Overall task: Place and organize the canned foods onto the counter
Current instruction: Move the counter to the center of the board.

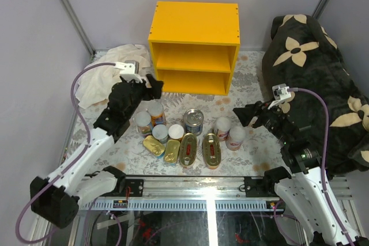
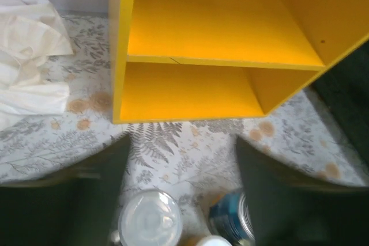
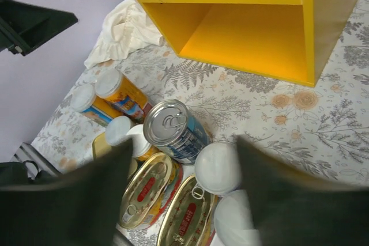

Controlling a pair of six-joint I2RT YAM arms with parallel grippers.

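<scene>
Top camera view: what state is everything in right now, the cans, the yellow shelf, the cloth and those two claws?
Yellow counter: upright, no cans on it yet.
Tall white-lidded cans: standing upright, lids on.
Blue-labelled can: upright, sealed, pull tab flat.
Flat gold tins: lying flat, unopened.
White cloth: crumpled.
Left claw: open, holding nothing.
Right claw: open, holding nothing.

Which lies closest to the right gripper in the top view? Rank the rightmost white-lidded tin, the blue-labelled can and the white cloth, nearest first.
From the right gripper:
1. rightmost white-lidded tin, beside it, on the near side.
2. blue-labelled can, to its left, mid-cluster.
3. white cloth, far left by the wall.
</scene>
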